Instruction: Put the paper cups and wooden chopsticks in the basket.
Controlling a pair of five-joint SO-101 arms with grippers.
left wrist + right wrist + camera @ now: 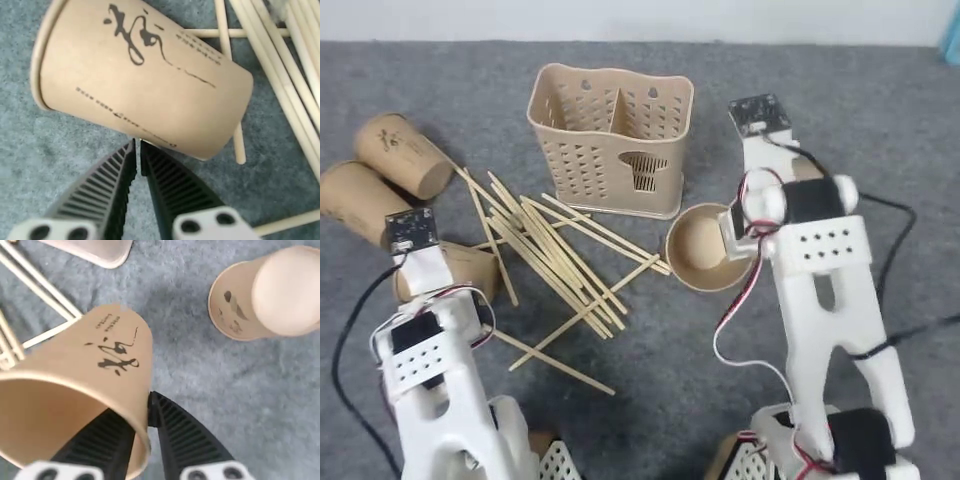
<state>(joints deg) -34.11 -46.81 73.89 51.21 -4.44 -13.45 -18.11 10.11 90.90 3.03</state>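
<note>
A beige slotted basket (610, 140) stands at the back centre, its base corner (95, 250) in the right wrist view. Several wooden chopsticks (555, 260) lie scattered in front of it. My right gripper (148, 400) is shut on the rim of a paper cup (85, 385), one finger inside and one outside; the cup (703, 248) hangs tilted just right of the basket. My left gripper (136, 145) is shut, its tips right against the side of a cup lying down (140, 80), which also shows at the left (470, 270).
Two more cups (400, 152) (355, 200) lie on their sides at the far left. Another cup (265, 295) stands upside down beyond my right gripper. Chopsticks (280, 75) lie beside and under the left cup. The grey cloth (660, 380) is bare in front.
</note>
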